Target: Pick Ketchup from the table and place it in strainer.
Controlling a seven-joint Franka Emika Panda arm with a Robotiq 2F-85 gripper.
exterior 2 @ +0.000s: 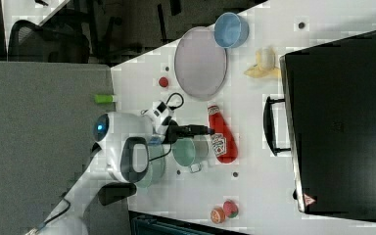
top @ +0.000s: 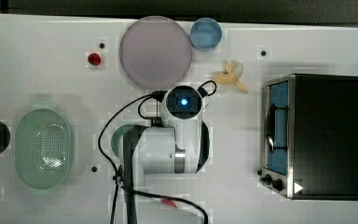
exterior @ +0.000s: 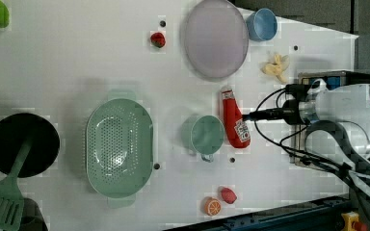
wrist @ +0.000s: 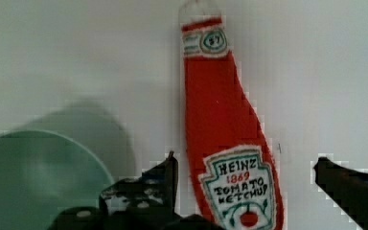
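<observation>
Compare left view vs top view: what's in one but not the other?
Left view: the Ketchup lying flat beside the green cup, an orange slice with a red piece next to it, a black pan, a green spatula.

Top view: the arm covers the bottle's spot; the toaster oven appears whole, with its glass door and knobs.

Both: the strainer, with nothing in it, the purple plate, blue cup, banana, strawberry.

Robot lab: white table with toy kitchenware, office chair.
</observation>
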